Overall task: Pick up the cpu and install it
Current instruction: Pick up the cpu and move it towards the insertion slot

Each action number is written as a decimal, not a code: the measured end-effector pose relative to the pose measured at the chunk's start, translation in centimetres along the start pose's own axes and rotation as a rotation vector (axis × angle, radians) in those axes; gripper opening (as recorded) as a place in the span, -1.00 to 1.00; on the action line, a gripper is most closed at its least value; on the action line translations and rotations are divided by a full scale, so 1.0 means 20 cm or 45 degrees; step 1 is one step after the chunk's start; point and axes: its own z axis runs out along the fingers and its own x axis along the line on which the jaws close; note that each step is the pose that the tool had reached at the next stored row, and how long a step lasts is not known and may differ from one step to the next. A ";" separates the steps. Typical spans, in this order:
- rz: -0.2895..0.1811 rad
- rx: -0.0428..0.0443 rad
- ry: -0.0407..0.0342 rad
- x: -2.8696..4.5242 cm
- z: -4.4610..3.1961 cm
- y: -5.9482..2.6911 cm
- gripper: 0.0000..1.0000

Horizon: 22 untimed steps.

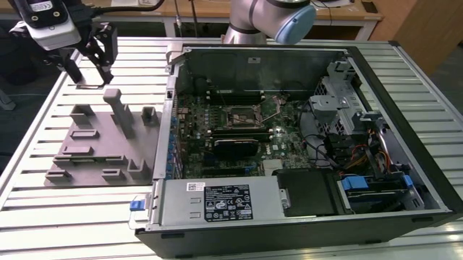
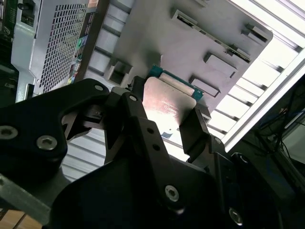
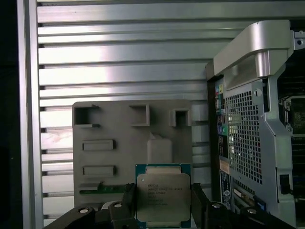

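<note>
The cpu [image 3: 163, 198], a small square chip with a silvery top plate and a green rim, sits between my gripper's [image 3: 163, 202] two black fingers, which are shut on its opposite edges. In the second wrist view the cpu [image 2: 169, 101] shows from below, clamped in the gripper [image 2: 164, 112] and held off the grey fixture plate [image 2: 157, 33]. In the exterior view the gripper [image 1: 90, 67] hangs above the far end of that fixture plate [image 1: 94, 146], at the exterior view's left of the open computer case [image 1: 405, 108]. The black cpu socket [image 1: 242, 115] lies in the middle of the motherboard.
The fixture plate [image 3: 119, 126] carries raised blocks and posts [image 1: 119, 111]. The case's side wall [image 1: 171, 108] stands between plate and motherboard. A labelled power supply [image 1: 217, 203] fills the case's near corner, with drive cages and cables [image 1: 354, 141] at the exterior view's right. The slatted table [image 1: 65, 216] lies around them.
</note>
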 end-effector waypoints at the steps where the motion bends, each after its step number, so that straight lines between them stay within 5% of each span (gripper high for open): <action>1: 0.000 0.000 0.0000 -0.007 0.000 0.000 0.08; 22: 0.000 0.000 0.0001 -0.165 0.006 0.010 0.08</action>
